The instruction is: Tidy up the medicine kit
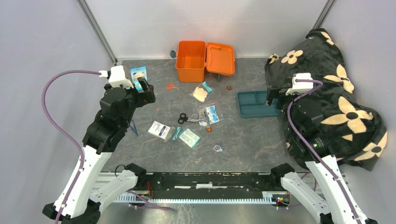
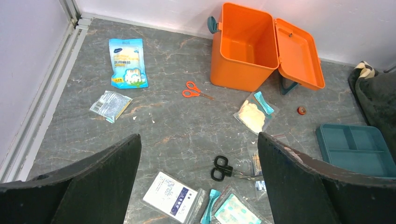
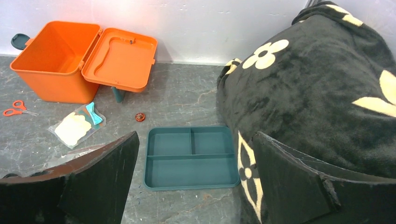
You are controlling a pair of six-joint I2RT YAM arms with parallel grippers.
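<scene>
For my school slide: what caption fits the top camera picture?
Open left gripper and open right gripper flank supplies scattered before the open medicine kit.

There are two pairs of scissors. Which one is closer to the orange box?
The orange-handled scissors, lying close by the orange box. The black-handled scissors are bigger and lie much farther from it.

A robot lab test cell: plain pale walls and metal posts box in a grey marbled counter; a left arm and a right arm sit bolted to a rail at its near edge; purple cables trail.
</scene>
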